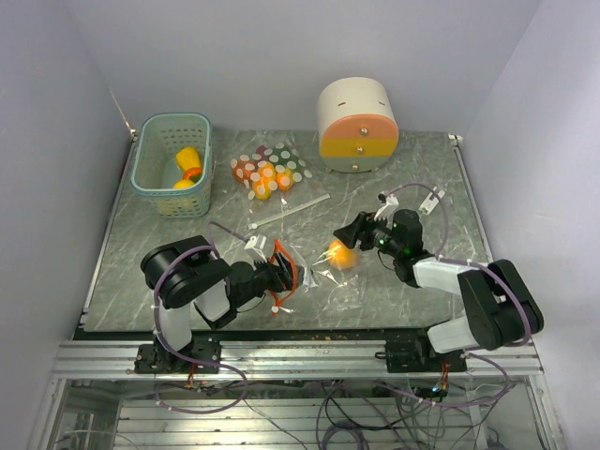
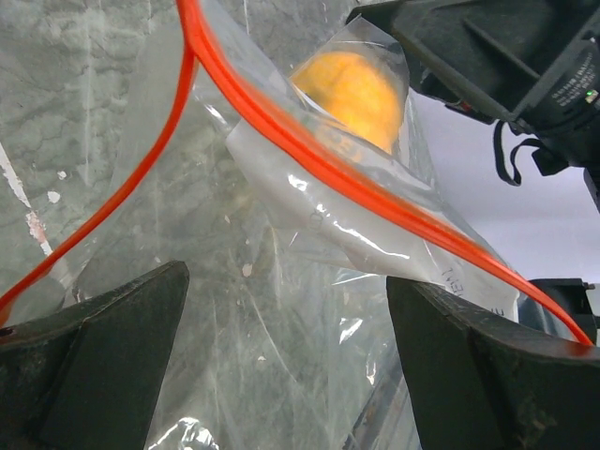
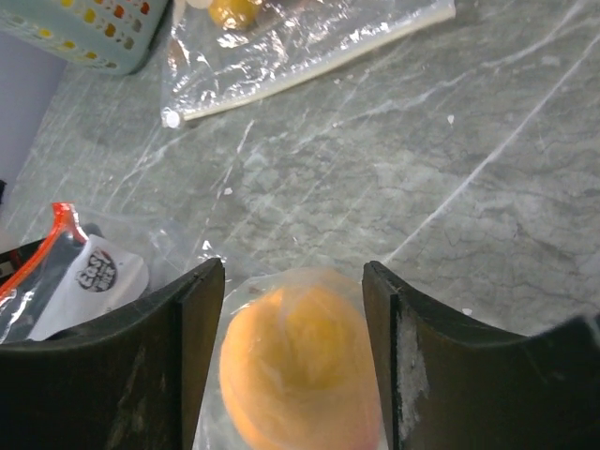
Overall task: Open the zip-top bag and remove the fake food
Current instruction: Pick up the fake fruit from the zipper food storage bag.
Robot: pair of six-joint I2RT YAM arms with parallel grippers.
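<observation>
Two arms meet at the zip-top bag on the grey surface, where we see the left gripper spread wide at its orange-zipped mouth and the right gripper closing on the orange fake fruit inside through the plastic.

Near centre: clear zip-top bag with orange zip strip, hemmed by left gripper and right gripper, which is closing on orange plastic fruit through it. Open grey marble table beyond. Far edge lined: teal plastic basket, second clear bag, cream-and-orange round container.
</observation>
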